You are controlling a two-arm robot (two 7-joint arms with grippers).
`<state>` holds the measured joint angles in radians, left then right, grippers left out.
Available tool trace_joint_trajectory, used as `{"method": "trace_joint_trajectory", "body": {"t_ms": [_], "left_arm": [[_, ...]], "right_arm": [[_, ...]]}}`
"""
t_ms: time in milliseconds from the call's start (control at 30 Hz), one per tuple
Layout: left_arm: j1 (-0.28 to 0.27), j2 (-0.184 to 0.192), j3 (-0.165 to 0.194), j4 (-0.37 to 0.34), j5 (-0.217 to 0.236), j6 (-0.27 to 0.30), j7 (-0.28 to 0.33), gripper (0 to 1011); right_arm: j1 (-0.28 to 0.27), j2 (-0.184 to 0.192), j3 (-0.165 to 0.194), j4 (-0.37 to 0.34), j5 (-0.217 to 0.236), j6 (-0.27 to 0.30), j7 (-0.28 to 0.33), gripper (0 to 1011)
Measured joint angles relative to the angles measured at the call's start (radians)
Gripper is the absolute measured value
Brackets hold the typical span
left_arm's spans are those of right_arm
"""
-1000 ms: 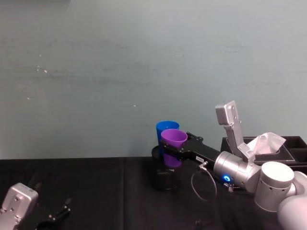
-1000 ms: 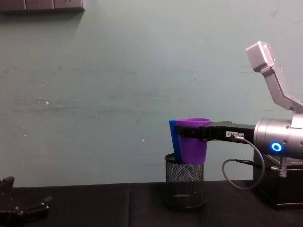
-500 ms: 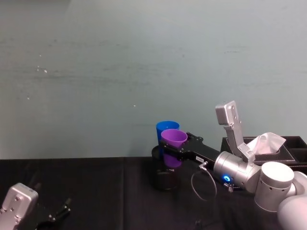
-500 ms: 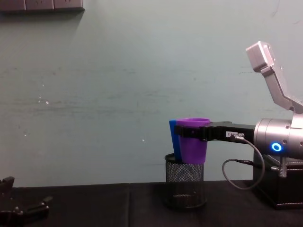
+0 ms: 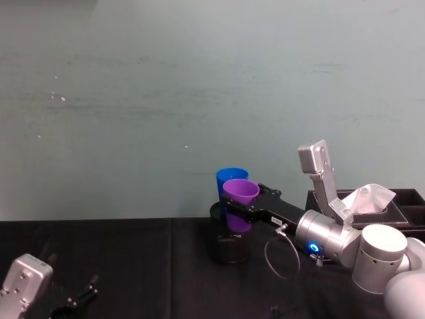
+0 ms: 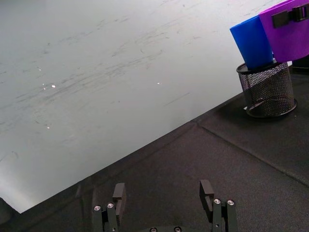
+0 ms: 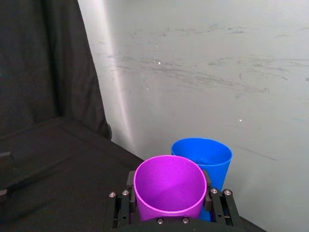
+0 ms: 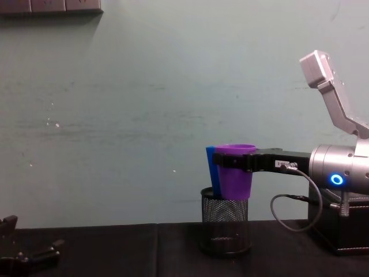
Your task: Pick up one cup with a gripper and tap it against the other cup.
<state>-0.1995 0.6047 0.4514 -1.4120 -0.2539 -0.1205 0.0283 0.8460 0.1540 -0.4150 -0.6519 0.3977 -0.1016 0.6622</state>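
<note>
- Right end effector (image 8: 235,163): reaches level over the surface (image 5: 133,266) and is clenched on the purple cup (image 8: 235,182). One black finger lies on each side of the cup, just under the rolled rim.
- Purple cup: held upright and clear of the surface, mouth up, between the fingers of the right end effector. Its base hangs at about the rim of the mesh holder (image 8: 226,222), which stands directly beneath the fingertips.
- Blue cup (image 8: 211,167): just beyond the fingertips, on the far side of the purple cup from the wrist. It stands in the mesh holder, leaning slightly. The rims of the two cups sit at nearly the same height.
- Contact: the two cups lie close against each other (the right wrist view shows no gap between the rims), but actual touching cannot be confirmed.
- Wrist: the silver cylinder behind the fingers shows a lit blue ring. A thin cable (image 8: 288,213) loops beneath it.
- Tissue box (image 5: 398,206): black, with white tissue standing out of it, beside the right arm behind the wrist.
- Left end effector (image 6: 161,191): released, fingers spread and grasping nothing. It sits low over the surface, well apart from the right end effector and both cups.
</note>
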Motion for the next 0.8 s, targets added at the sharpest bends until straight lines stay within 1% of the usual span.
{"method": "trace_joint_trajectory", "body": {"t_ms": [800], "left_arm": [[0.000,0.000,0.000,0.000,0.000,0.000,0.000,1000]], "right_arm": [[0.000,0.000,0.000,0.000,0.000,0.000,0.000,751]]}}
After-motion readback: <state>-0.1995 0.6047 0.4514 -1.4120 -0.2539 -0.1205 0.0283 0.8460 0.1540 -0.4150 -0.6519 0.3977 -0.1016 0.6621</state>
